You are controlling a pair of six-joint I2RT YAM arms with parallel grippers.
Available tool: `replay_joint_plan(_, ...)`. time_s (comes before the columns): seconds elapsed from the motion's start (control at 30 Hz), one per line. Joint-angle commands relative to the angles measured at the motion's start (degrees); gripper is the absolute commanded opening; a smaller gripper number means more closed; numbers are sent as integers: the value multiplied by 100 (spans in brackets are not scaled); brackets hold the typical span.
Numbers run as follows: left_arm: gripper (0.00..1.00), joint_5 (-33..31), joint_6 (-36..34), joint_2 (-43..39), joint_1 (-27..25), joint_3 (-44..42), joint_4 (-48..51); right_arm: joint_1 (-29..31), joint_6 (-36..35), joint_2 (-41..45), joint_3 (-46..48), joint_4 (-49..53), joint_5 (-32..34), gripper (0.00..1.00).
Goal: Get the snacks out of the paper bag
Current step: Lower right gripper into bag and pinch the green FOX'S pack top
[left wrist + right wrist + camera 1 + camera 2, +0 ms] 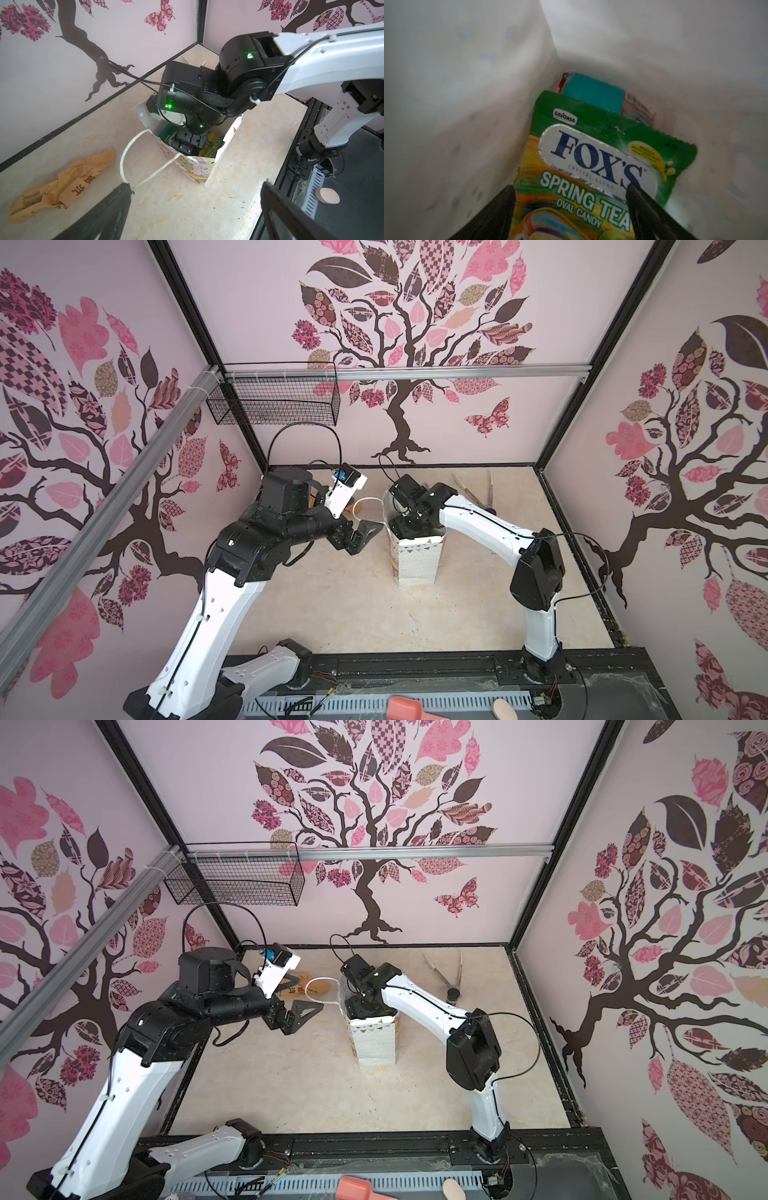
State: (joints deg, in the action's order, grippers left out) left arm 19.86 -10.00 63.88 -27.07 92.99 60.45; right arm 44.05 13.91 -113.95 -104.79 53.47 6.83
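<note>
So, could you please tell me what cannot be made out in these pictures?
Bag contents: in the right wrist view the green packet covers part of the teal packet and anything beneath.
Right gripper: in both top views, hidden inside the paper bag by its wrist.
Tan packet: in a top view, mostly behind the left arm.

Left end effector (368, 536) gapes wide; right end effector (570, 186) gapes, pointing down.

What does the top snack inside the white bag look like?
Find the tall white paper bag. Inside, below the open jaws of the right gripper, lies a green-and-yellow packet. Unlike the teal packet it partly covers, it says FOX'S in blue letters.
</note>
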Motion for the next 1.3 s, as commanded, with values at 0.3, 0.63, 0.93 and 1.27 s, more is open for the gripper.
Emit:
replay_joint_plan(0.3,99,-69,-46,-8,-35,213,-42,-154,57,-523,480,-249,-145,83)
replay_joint_plan(0.63,99,-46,-20,19,-44,164,-86,-197,68,-436,733,-433,-252,55)
replay_joint_plan(0.93,99,-43,33,-24,-44,130,-173,-212,80,-151,537,-366,-278,12)
replay_joint_plan(1.27,99,-87,104,-90,-42,47,-298,-212,121,236,129,-223,-323,0)
